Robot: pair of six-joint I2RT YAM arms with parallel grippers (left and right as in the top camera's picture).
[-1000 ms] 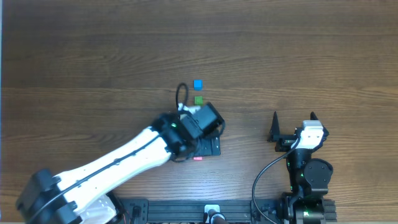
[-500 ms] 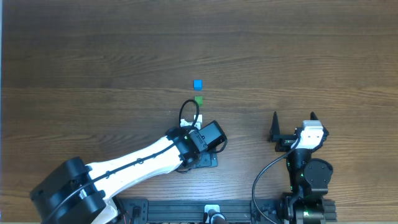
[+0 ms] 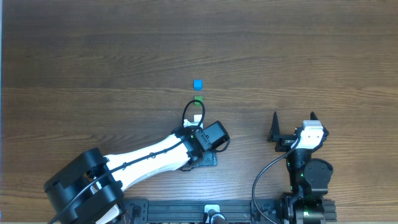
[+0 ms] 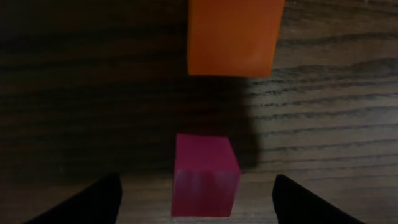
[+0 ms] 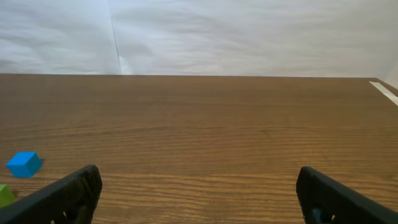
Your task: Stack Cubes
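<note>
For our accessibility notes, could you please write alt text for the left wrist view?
A magenta cube sits on the dark wooden table, framed by the open left hand; an orange cube lies just beyond it, not touching.

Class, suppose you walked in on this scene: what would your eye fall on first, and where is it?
The white left arm stretched across the wooden table stands out first, its open end effector straddling a pink cube, with an orange cube just beyond. Farther out, a blue cube and a green cube sit in line, apart from each other.
</note>
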